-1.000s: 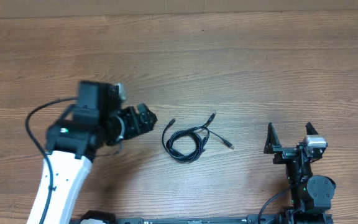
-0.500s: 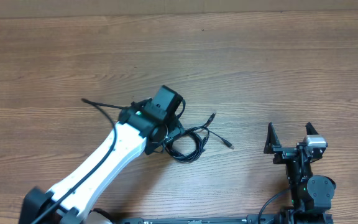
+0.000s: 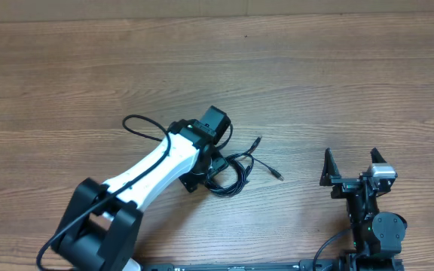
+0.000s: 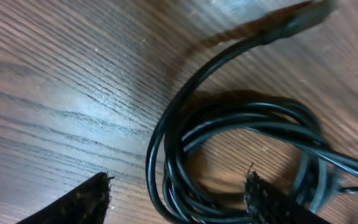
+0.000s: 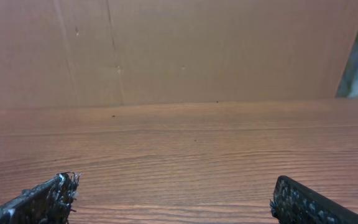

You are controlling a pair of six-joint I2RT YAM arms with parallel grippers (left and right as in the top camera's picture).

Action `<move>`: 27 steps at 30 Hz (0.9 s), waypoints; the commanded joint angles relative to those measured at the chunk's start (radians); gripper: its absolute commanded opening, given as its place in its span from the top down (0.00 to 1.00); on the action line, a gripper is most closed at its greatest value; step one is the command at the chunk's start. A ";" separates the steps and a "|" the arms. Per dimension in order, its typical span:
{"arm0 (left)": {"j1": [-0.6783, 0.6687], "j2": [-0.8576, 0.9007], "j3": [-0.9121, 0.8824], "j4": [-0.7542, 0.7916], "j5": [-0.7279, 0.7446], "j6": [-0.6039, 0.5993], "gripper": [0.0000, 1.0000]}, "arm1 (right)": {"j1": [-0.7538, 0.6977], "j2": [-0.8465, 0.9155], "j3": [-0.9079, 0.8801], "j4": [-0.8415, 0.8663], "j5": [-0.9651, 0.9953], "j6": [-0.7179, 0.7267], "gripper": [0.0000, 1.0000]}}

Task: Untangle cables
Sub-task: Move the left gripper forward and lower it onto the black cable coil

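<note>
The cables (image 3: 234,172) lie as a small black coil on the wooden table, with plug tips (image 3: 258,140) sticking out to the upper right and right. My left arm (image 3: 164,162) reaches over the coil's left side; its wrist hides the fingers from above. In the left wrist view my left gripper (image 4: 178,182) is open, its jaws standing either side of several looped strands of the cables (image 4: 247,115), close above the wood. One plug tip (image 4: 303,15) shows at the top right. My right gripper (image 3: 350,165) is open and empty, well right of the coil, also in the right wrist view (image 5: 173,185).
A thick black wire (image 3: 138,124) fixed to the left arm loops out to the arm's left. The right wrist view shows bare wooden tabletop (image 5: 185,137) and a brown wall behind it.
My left arm has swung right from the table's left side to the coil and come down over it. The coil and the right arm have not moved.
</note>
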 commanded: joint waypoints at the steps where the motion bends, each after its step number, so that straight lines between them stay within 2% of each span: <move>1: -0.025 0.045 0.018 0.026 0.027 0.035 0.30 | -0.004 -0.010 -0.011 0.006 0.010 -0.005 0.00; 5: -0.037 0.070 0.018 0.053 0.026 0.127 0.31 | -0.004 -0.010 -0.011 0.006 0.010 -0.005 0.00; 10: -0.037 0.109 0.018 0.080 0.017 0.299 0.31 | -0.004 -0.010 -0.011 0.006 0.010 -0.005 0.00; 13: -0.037 0.133 0.018 0.071 -0.018 0.316 0.28 | -0.004 -0.010 -0.011 0.006 0.010 -0.005 0.00; 14: -0.037 0.141 0.018 0.074 -0.023 0.315 0.31 | -0.004 -0.010 -0.011 0.006 0.010 -0.005 0.00; 15: -0.037 0.145 0.018 0.081 -0.023 0.315 0.38 | -0.004 -0.010 -0.011 0.006 0.010 -0.005 0.00; 16: -0.037 0.150 0.018 0.093 -0.023 0.312 0.50 | -0.004 -0.010 -0.011 0.006 0.010 -0.005 0.00; 17: -0.037 0.150 0.018 0.104 -0.024 0.312 0.65 | -0.004 -0.010 -0.011 0.006 0.010 -0.005 0.00; 19: -0.036 0.149 0.019 0.116 -0.040 0.313 0.83 | -0.004 -0.010 -0.011 0.006 0.010 -0.005 0.00; 23: 0.004 0.149 0.033 0.132 -0.074 0.311 0.95 | -0.004 -0.010 -0.011 0.006 0.010 -0.005 0.00; 27: 0.103 0.149 0.096 0.143 -0.068 0.285 0.96 | -0.004 -0.010 -0.011 0.006 0.010 -0.005 0.00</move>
